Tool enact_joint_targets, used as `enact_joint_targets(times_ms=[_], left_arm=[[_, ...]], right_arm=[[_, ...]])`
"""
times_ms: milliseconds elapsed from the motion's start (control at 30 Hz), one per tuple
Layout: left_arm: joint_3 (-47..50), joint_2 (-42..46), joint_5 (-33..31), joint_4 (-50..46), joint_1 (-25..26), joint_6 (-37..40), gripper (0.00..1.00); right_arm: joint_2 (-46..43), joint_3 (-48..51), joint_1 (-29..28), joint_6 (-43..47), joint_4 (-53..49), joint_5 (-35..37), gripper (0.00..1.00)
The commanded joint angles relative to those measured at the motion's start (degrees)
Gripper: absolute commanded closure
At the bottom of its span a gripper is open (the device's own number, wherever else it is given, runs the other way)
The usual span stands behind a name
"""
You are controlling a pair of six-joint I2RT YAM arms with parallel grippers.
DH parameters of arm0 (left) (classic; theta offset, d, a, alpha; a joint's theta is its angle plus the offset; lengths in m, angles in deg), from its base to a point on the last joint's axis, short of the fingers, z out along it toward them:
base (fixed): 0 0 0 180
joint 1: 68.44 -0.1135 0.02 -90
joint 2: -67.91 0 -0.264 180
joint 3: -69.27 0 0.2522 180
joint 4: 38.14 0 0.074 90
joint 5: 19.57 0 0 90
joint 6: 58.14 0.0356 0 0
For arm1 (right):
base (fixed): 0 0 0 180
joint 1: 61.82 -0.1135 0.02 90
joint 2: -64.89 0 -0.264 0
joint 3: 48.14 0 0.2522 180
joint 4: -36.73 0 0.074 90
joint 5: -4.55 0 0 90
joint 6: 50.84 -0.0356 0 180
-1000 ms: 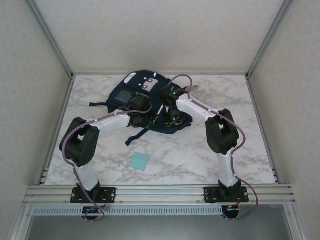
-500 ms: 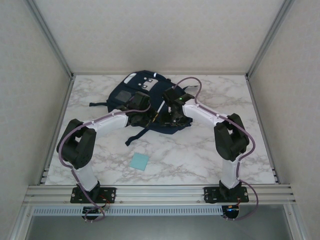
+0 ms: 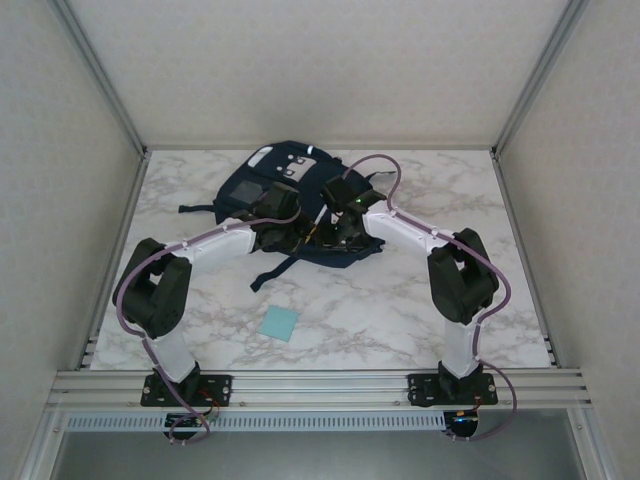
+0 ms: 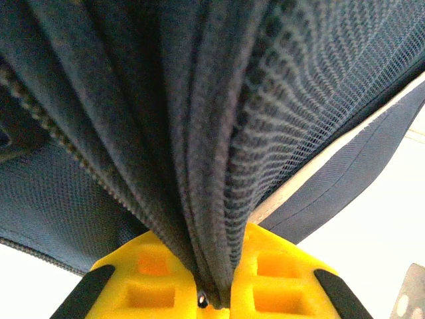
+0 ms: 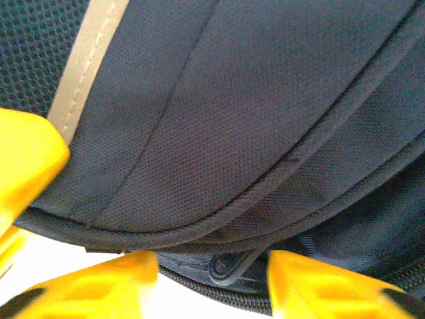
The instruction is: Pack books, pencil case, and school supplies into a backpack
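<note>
The navy backpack [image 3: 268, 185] lies at the back middle of the table. My left gripper [image 3: 298, 237] is at its near edge, and its yellow fingers [image 4: 285, 272] are shut on a fold of the backpack's fabric and zip edge [image 4: 212, 199]. My right gripper [image 3: 336, 236] is beside it at the same edge. Its jaws stand open either side of a dark zip pull [image 5: 231, 266], under the backpack's piped seam [image 5: 219, 212]. A small light-blue square pad [image 3: 279, 323] lies flat on the table in front. The books and the pencil case are out of view.
Dark straps [image 3: 272, 272] trail from the backpack toward the front, and another strap [image 3: 195, 208] lies to its left. The marble table [image 3: 380, 310] is walled in by metal posts on both sides, with a rail along the near edge.
The right arm's elbow has swung out to the right and its wrist has shifted a little at the backpack's edge. The left gripper has kept its hold on the fabric.
</note>
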Motion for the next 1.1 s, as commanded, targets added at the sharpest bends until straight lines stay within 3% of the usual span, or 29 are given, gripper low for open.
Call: enact_joint_targets(times_ms=[0,67,200,300,800,933,1067], left_arm=[[-2.4,4.6,1.1,1.4,-1.1,-0.9,1.00],[-2.2,4.8,1.0,1.6,-1.7,-1.0,1.00],[-2.0,5.6,0.7,1.8,-2.8,-0.7,1.00],[-1.8,6.3,0.7,1.7,-3.3,-0.4,1.00],[1.4,8.3,1.2,0.0,-5.0,2.3,1.00],[1.6,7.7,0.9,-2.4,-6.5,6.0,1.00],[1.2,6.7,1.7,-5.5,-8.3,12.4,1.00]], right_arm=[[1.9,1.0,0.9,0.0,-1.0,5.8,0.61],[1.7,1.0,0.9,0.4,-2.0,6.1,0.59],[1.2,1.7,1.0,0.6,-3.7,7.0,0.41],[1.5,2.6,1.2,0.6,-3.7,8.1,0.42],[1.7,-2.5,4.4,7.6,-3.8,6.0,0.98],[1.9,-4.7,4.4,13.6,-9.0,2.8,1.00],[2.3,-5.0,4.6,19.0,-14.1,4.5,1.00]])
